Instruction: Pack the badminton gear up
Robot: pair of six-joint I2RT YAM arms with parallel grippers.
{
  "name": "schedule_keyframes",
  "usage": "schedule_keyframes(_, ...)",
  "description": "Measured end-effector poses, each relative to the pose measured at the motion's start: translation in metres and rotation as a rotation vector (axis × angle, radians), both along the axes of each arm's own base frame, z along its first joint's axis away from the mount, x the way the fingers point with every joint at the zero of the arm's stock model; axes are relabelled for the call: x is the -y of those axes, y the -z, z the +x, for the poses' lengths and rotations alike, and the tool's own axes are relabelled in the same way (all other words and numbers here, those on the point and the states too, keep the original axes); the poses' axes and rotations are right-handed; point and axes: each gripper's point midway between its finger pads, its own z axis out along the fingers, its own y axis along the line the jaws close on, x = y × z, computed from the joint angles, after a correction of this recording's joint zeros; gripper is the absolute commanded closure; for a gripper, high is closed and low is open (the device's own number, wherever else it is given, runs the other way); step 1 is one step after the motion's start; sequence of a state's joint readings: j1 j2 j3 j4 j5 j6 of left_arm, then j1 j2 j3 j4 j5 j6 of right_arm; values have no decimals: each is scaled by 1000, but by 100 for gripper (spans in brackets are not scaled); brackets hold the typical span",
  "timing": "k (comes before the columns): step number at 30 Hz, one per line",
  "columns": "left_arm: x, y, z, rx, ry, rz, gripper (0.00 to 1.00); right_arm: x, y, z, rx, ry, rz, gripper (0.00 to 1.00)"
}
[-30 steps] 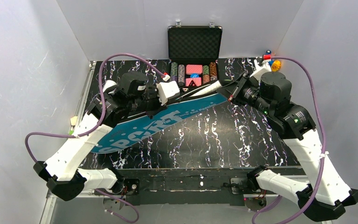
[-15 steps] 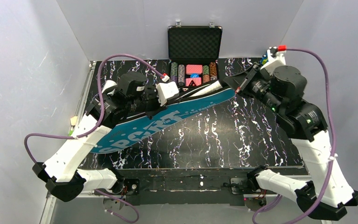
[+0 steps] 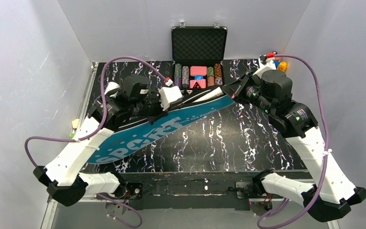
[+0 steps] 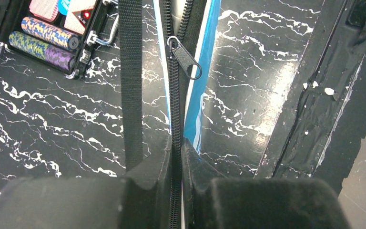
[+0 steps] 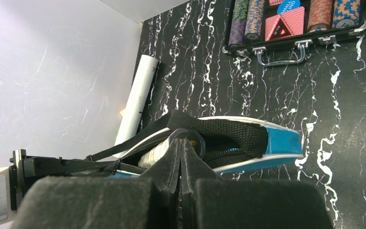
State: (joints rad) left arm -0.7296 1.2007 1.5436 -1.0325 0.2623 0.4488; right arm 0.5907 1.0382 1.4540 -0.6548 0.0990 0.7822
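Observation:
The long blue "SPORT" bag (image 3: pixel 147 133) lies slantwise across the table, its narrow end at the back right. My left gripper (image 3: pixel 183 99) is shut on the bag's zipper edge (image 4: pixel 176 119); a loose zipper pull (image 4: pixel 187 58) and black strap (image 4: pixel 130 86) lie beyond it. My right gripper (image 3: pixel 229 90) is shut, its tips (image 5: pixel 181 143) against the butt of a white-wrapped racket handle (image 5: pixel 158 152) inside the bag's open end (image 5: pixel 281 143). A white tube (image 5: pixel 136 98) lies by the left wall. The shuttlecock is out of view.
An open black case of poker chips (image 3: pixel 199 71) stands at the back middle, close behind the bag's narrow end, and shows in the wrist views (image 4: pixel 47 40) (image 5: pixel 295 21). Small colourful toy blocks (image 3: pixel 279 63) sit at the back right corner.
My right gripper swung out to the back right, then came back in against the bag's narrow end. The white handle shows less outside the bag. The left gripper has kept its hold.

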Motion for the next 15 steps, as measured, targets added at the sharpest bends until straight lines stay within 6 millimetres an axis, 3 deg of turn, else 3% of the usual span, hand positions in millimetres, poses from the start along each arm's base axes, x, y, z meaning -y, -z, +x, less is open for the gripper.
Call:
schedule_keyframes(4, -2, 3, -2, -13, -1, 11, 100, 0, 10, 0, -20, 8, -35, 99)
schedule_keyframes(9, 0, 2, -2, -12, 5, 3, 100, 20, 28, -5, -72, 52, -178, 99)
schedule_keyframes(12, 3, -3, 0, 5, 11, -16, 100, 30, 7, -7, -45, 62, -233, 99)
schedule_keyframes(15, 6, -7, 2, 20, 13, -33, 100, 35, -32, -7, 31, 70, -229, 99)
